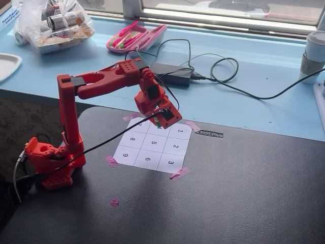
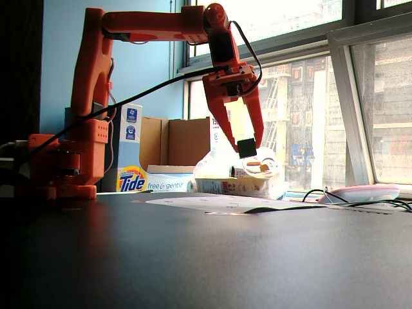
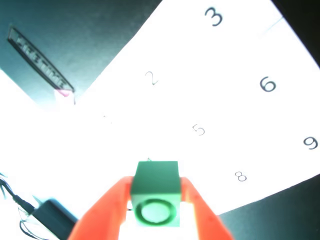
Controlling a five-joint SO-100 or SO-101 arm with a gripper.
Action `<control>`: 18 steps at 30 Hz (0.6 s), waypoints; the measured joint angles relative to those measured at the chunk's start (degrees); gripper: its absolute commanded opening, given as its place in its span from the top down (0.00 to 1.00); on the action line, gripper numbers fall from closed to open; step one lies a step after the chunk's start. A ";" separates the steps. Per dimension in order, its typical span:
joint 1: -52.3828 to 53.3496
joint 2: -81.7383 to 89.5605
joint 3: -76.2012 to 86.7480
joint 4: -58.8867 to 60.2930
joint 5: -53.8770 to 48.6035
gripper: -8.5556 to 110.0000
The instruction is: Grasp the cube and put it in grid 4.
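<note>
My red gripper (image 3: 156, 196) is shut on the small green cube (image 3: 155, 182), whose ring-marked face points at the wrist camera. It hangs well above the white numbered sheet (image 3: 225, 100). In the wrist view the cube covers most of the "4"; the washed-out white of grid 4 (image 3: 144, 149) lies just beyond it, beside cells 5 and 1. In a fixed view the gripper (image 1: 163, 121) hovers over the sheet's far edge and hides most of grid 4. In the low fixed view the cube (image 2: 246, 147) looks dark between the fingertips, high above the sheet (image 2: 212, 203).
A black power adapter (image 1: 170, 76) with cables lies behind the sheet on the blue sill. A pink pencil case (image 1: 134, 38), a plastic bag (image 1: 53, 23) and a cup (image 1: 314, 53) stand further back. A black label (image 1: 209, 133) lies right of the sheet.
</note>
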 measured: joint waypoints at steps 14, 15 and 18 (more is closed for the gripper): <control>-7.47 -12.83 -5.10 -2.02 2.64 0.93; -7.65 -13.62 -5.10 -2.46 2.72 0.93; -8.61 -15.29 -5.10 -3.52 2.90 0.93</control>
